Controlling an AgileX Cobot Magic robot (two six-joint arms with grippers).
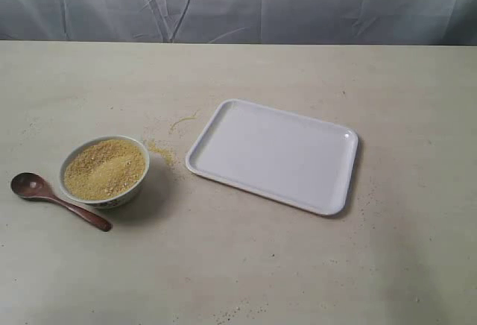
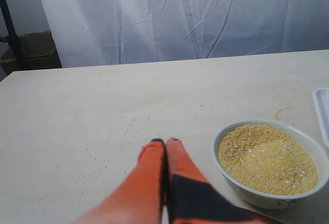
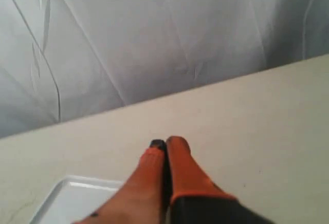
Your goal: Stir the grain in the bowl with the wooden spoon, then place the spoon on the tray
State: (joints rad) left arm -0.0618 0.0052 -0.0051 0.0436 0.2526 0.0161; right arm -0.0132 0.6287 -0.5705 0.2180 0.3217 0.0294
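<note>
The white bowl [image 1: 104,171] sits at the table's left, filled with yellow-tan grain [image 1: 104,167]. The dark wooden spoon [image 1: 56,198] lies on the table just left of the bowl, round end to the far left. The white tray [image 1: 273,154] lies flat in the middle, nothing on it. Neither gripper shows in the exterior view. In the left wrist view my left gripper [image 2: 165,141] is shut and holds nothing, with the bowl [image 2: 272,163] and grain [image 2: 267,157] beside it. My right gripper [image 3: 165,143] is shut with nothing in it, above the table beside a corner of the tray [image 3: 72,198].
Spilled grain [image 1: 162,150] lies scattered on the table between bowl and tray, with a thinner trail [image 1: 182,121] behind it. More specks [image 1: 231,314] dot the front of the table. A grey-white curtain [image 1: 238,4] hangs behind the table's far edge.
</note>
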